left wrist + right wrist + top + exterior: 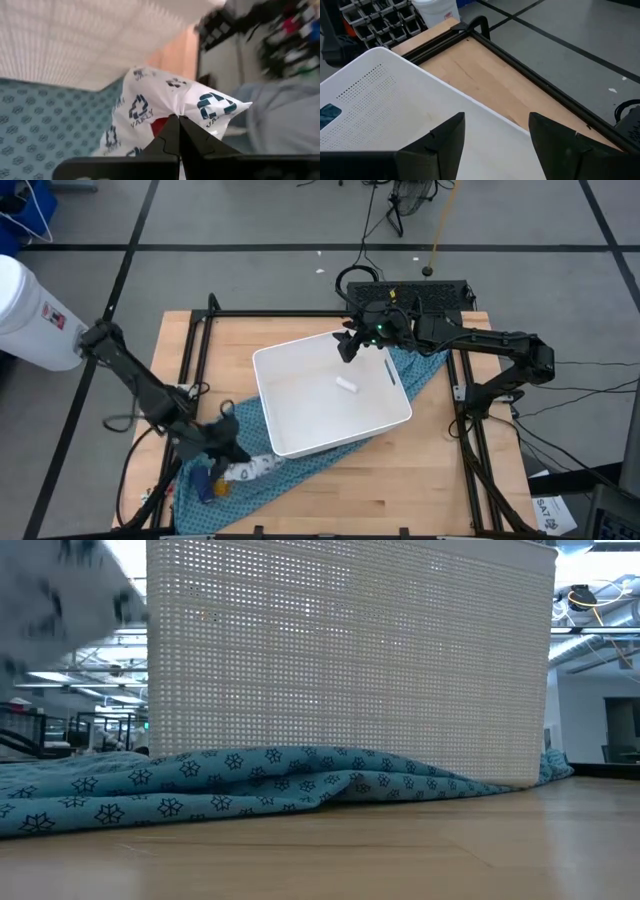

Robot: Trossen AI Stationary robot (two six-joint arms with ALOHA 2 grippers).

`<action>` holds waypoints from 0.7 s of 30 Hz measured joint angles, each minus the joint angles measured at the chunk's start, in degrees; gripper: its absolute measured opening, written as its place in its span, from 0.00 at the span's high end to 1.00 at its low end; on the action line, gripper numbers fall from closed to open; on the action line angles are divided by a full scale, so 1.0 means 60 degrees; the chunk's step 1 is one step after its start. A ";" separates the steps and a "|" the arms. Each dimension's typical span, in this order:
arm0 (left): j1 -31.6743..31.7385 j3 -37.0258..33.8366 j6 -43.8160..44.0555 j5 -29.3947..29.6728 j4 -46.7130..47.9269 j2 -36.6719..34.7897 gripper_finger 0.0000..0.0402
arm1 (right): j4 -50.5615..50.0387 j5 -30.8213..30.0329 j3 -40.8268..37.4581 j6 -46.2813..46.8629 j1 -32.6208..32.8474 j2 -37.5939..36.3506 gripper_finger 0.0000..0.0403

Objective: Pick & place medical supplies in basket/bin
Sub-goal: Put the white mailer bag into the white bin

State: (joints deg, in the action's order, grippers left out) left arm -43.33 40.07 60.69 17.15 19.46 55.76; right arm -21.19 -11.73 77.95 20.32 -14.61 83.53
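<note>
The white tub (pixel 318 412) stands on a teal cloth (pixel 300 467) at the table's middle; its perforated wall (pixel 350 660) fills the low view. A tiny white tube (pixel 347 385) lies on the tub's floor. My left gripper (pixel 230 448) is by the tub's near-left corner, shut on a white packet printed with dark teal marks (pixel 252 470). A small orange item (pixel 221 490) and a dark blue one (pixel 205 479) lie on the cloth just nearer. My right gripper (pixel 347 348) hovers open above the tub's far rim (pixel 395 110), touching nothing. My left gripper (pixel 177 120) pinches the white packet between its two fingertips (pixel 167 132) at a gathered edge (pixel 175 111), where the film puckers into creases. The packet spreads out beyond the fingers over the teal cloth (pixel 45 125), close to the tub's wall (pixel 75 40). Whether it is lifted clear I cannot tell.
A white cylindrical container with a red label (pixel 25 310) stands off the table's far-left corner. Black frame rails (pixel 190 350) run along the table's left, right and far sides. Bare wood (pixel 420 480) lies at the near right. Cables and a black box (pixel 420 295) sit behind the far edge.
</note>
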 joint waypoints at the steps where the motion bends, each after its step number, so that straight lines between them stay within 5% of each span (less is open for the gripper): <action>1: -0.0002 0.0000 0.0087 0.0125 -0.0007 -0.0244 1.00 | 0.0000 0.0000 0.0000 0.0000 0.0000 0.0000 0.48; 7: -0.0004 0.0007 0.0254 0.0232 -0.0306 -0.1400 1.00 | 0.0000 -0.0004 0.0000 -0.0102 -0.0004 0.0000 0.48; 12: -0.0004 0.0015 -0.0112 0.0560 -0.2389 -0.2267 1.00 | -0.0002 -0.0011 0.0000 -0.0251 -0.0004 0.0000 0.48; 21: -0.0004 0.0457 -0.4125 0.3082 -0.5433 -0.3116 1.00 | 0.0016 -0.0021 0.0000 -0.0251 -0.0004 0.0000 0.48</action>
State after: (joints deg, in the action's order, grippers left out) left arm -43.35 42.81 35.94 35.64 -13.13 37.07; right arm -21.09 -11.85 77.95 18.81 -14.63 83.53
